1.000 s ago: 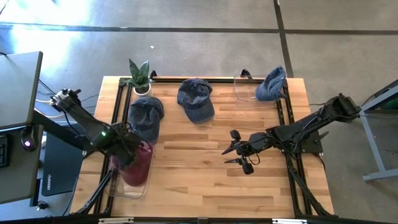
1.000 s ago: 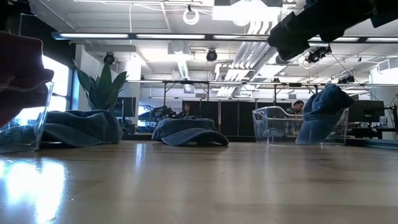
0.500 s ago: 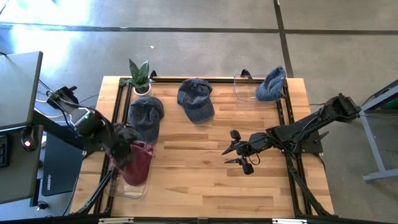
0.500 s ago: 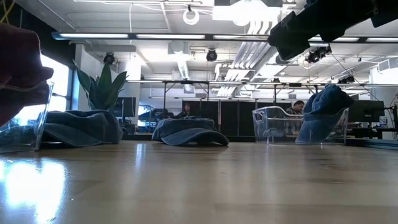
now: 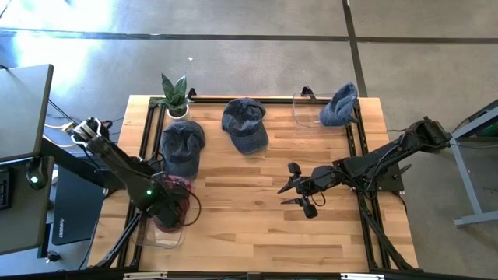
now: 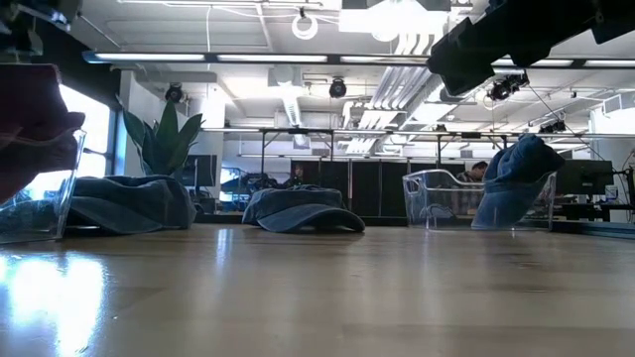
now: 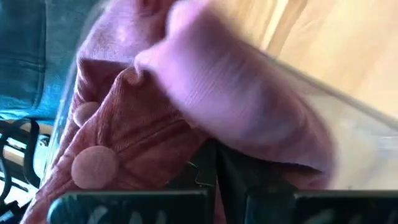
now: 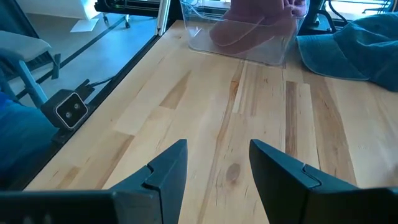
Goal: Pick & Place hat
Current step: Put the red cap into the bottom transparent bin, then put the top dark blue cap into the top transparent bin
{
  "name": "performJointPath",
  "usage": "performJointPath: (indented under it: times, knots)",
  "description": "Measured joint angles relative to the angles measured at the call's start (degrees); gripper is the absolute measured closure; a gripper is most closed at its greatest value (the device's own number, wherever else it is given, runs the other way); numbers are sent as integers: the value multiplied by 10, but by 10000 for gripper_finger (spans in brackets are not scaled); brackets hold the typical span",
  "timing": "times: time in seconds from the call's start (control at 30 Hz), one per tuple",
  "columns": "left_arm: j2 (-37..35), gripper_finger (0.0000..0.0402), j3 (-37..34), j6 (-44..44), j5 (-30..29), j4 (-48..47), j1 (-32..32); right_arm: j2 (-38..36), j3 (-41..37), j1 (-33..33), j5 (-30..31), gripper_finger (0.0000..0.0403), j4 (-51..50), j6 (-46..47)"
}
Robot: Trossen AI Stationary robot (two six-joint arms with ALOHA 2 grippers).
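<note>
A maroon hat (image 5: 176,201) lies crumpled in a clear bin (image 5: 159,237) at the table's near left. It also shows in the low view (image 6: 30,109) and the right wrist view (image 8: 258,25). My left gripper (image 5: 162,207) stands over it, pointing down, shut, its tips sunk among the hat's folds (image 7: 214,168). My right gripper (image 5: 299,190) hangs open over the table's middle, with nothing between its fingers (image 8: 217,168). My left gripper comes from above, pointing down, and its shut fingers (image 7: 208,174) press into the maroon hat's cloth (image 7: 180,137) beside a round fabric button. The folds hide the tips, so I cannot tell whether any cloth is caught between them. The hat rests in the bin.
Two blue denim hats (image 5: 183,144) (image 5: 245,124) lie on the far half of the table. A third (image 5: 339,105) hangs over a clear bin (image 5: 307,109) at the far right. A potted plant (image 5: 175,95) stands at the far left. The near middle is bare wood.
My left gripper came down toward the near edge onto the maroon hat. The hat's top now sits lower and flatter in the bin.
</note>
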Motion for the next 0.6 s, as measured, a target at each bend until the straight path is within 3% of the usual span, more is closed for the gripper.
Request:
performJointPath:
  times: [0.23, 0.47, 0.6]
  knots:
    - [14, 394, -2, 25, -6, -9, 0, 0, 0, 0, 15, 233, 0, -4]
    - [-7, 401, 145, 25, 7, -73, 0, 0, 0, 0, 45, 233, 0, -4]
    - [-7, 401, 226, 94, -76, -47, -1, 5, 0, 0, 79, 233, -2, -5]
